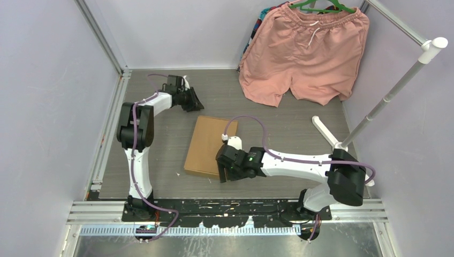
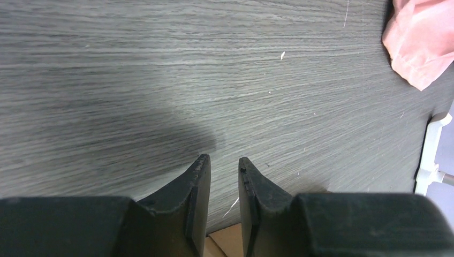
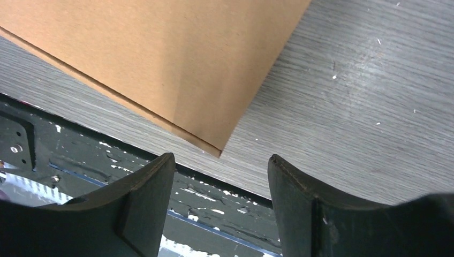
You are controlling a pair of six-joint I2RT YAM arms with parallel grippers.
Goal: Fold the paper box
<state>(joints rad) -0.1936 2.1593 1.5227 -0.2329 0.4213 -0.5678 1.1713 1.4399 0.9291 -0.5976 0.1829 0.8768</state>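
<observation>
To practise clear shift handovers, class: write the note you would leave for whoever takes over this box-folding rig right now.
Left gripper: slightly open, empty, over the table just past the far-left corner of the paper box.
Right gripper: open, nothing between its fingers, at the box's near-right corner.
Box: lies flat mid-table and looks like a closed, shallow box.
Done: the folding appears complete.
Left: confirm the tabs are tucked in (not visible), then pull both arms clear.
</observation>
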